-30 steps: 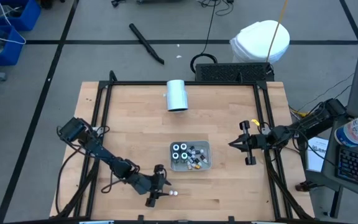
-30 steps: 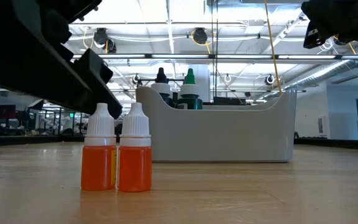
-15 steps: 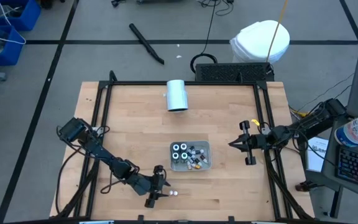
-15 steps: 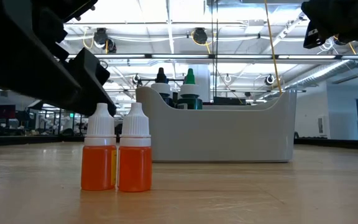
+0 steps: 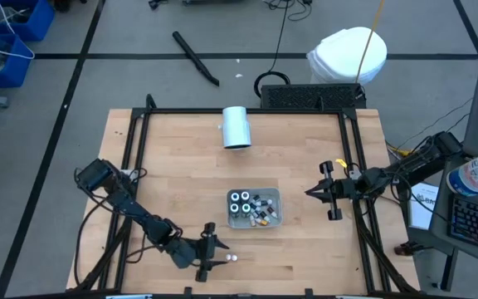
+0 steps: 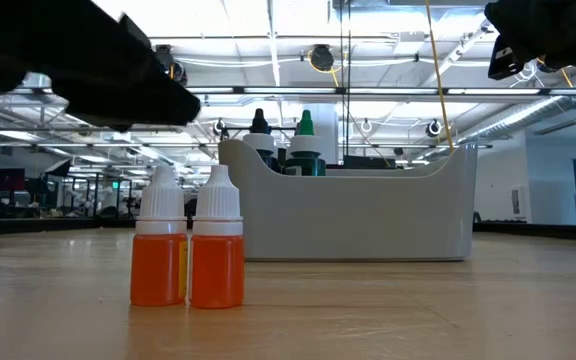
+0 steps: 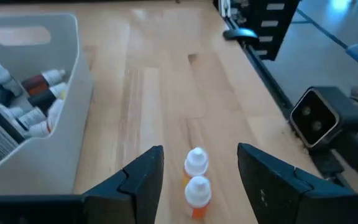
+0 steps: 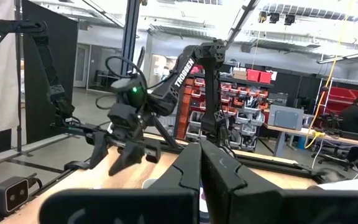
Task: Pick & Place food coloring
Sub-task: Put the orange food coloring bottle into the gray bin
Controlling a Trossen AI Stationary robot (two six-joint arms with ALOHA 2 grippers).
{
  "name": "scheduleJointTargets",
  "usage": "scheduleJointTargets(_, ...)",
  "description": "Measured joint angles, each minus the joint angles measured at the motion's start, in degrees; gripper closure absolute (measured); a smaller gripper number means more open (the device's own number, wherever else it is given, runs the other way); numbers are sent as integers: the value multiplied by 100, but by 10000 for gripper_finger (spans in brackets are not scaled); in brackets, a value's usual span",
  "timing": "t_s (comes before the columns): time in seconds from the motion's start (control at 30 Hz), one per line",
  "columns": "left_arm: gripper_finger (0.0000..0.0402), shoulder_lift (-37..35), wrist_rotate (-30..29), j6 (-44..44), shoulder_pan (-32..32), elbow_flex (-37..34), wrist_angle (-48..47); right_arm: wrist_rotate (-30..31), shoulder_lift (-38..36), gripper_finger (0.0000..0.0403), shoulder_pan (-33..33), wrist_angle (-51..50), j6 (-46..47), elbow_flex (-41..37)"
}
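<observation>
Two food coloring bottles, orange with white caps, stand upright side by side on the table near its near edge (image 6: 188, 245) (image 7: 197, 180) (image 5: 231, 257). More small bottles lie in the grey tray (image 5: 254, 208) (image 7: 36, 93) (image 6: 353, 215) behind them. My left gripper (image 7: 201, 152) (image 5: 211, 251) is open and hovers just left of the pair. One finger stands on each side of the bottles and neither touches them. My right gripper (image 5: 315, 192) (image 8: 207, 168) is shut and waits over the table's right part.
A large white cylinder (image 5: 236, 127) stands upright near the table's far edge. Black frame rails (image 5: 135, 158) run along the left and right sides. A small camera block (image 7: 319, 118) sits at the near edge. Bare wood lies between the tray and my right gripper.
My left gripper has risen a little. The bottles have stayed where they stood.
</observation>
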Motion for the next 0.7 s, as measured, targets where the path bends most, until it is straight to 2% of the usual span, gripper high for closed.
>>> scheduleJointTargets(0.23,192,4,-357,-394,-222,141,-396,0,2,403,0,-2,107,-2)
scheduleJointTargets(0.4,192,431,-606,-602,-303,154,-131,0,0,403,0,-4,107,-2)
scheduleJointTargets(0.57,192,831,-586,-504,-300,347,-83,0,2,403,0,-5,147,-2)
scheduleJointTargets(0.7,192,850,-282,-491,-290,462,-93,0,2,403,0,-7,170,-2)
